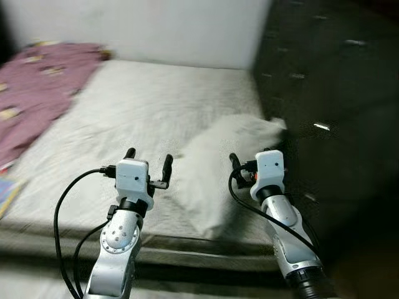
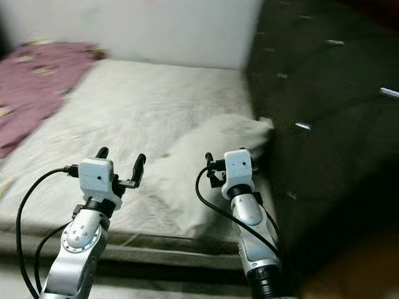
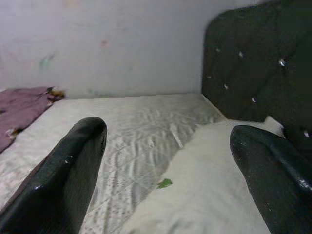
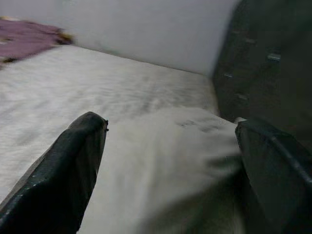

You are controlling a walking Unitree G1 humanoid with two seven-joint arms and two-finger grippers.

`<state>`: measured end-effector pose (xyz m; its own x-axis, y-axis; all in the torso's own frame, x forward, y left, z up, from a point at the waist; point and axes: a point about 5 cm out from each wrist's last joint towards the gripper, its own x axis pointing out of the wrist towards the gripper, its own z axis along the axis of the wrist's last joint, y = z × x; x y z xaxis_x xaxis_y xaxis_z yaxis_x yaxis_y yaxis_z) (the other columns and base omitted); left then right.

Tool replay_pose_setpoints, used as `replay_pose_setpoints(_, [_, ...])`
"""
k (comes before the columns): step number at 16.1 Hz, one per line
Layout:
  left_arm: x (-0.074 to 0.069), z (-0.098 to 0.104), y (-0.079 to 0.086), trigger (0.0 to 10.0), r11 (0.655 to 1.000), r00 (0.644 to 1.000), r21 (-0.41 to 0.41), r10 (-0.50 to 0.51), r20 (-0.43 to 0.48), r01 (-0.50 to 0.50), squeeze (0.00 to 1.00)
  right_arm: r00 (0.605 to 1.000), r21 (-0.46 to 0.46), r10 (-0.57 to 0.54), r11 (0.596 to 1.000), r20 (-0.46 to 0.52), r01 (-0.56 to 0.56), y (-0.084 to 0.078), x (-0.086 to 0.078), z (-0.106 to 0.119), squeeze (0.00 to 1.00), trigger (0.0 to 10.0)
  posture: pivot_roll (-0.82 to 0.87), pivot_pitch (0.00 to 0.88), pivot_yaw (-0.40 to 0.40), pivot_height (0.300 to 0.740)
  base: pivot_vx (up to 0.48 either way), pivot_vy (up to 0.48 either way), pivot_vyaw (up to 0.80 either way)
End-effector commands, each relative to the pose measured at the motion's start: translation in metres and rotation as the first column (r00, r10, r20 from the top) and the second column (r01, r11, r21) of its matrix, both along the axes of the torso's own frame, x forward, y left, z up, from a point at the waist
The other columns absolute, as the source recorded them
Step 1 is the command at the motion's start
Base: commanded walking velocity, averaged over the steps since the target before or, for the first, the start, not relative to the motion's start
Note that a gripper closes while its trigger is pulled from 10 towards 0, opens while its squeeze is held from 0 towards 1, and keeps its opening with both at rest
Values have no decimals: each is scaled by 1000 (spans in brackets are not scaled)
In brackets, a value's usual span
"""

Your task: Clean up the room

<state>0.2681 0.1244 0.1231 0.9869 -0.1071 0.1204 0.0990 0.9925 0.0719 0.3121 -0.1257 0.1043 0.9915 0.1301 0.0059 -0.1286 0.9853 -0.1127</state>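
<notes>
A white pillow (image 1: 206, 180) lies on the white quilted mattress (image 1: 143, 106), its far corner against the dark tufted headboard (image 1: 330, 93). A purple blanket (image 1: 37, 93) is bunched at the far left of the bed. My left gripper (image 1: 149, 156) is held up over the bed's front edge, open and holding nothing, just left of the pillow. My right gripper (image 1: 250, 156) hovers over the pillow's right side, open too. In the left wrist view a small green scrap (image 3: 165, 183) rests on the mattress by the pillow's edge.
A pale wall (image 1: 156, 25) runs behind the bed. The headboard stands along the right side. Something colourful and flat (image 1: 6, 190) pokes in at the bed's near left edge. The views are slightly blurred.
</notes>
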Motion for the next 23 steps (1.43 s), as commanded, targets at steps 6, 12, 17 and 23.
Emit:
replay_pose_setpoints(6, [-1, -5, 10, 10000, 999, 999, -41, -16, -31, 15, 0, 1000, -4, -7, 1000, -2, 7, -1, 0, 0, 0, 10000, -13, 46, -42, 740, 0, 0, -379])
replay_pose_setpoints(12, [-4, -3, 0, 10000, 992, 995, -91, -96, -27, 93, 0, 1000, -1, -20, 1000, -4, 20, -2, 1, -1, 0, 10000, -12, 45, -39, 740, 0, 0, -104])
replay_pose_setpoints(17, [-5, -1, 0, 10000, 989, 993, -97, -116, -20, 114, 0, 1000, 0, -14, 1000, 2, 14, 0, 2, 0, 0, 10000, -6, 40, -40, 740, 151, 0, -387])
replay_pose_setpoints(23, [-3, -1, 0, 10000, 992, 996, -98, -84, -20, 82, 0, 1000, -1, -2, 1000, 7, 2, 1, 3, 0, 0, 10000, -4, 33, -42, 740, 42, 0, 0])
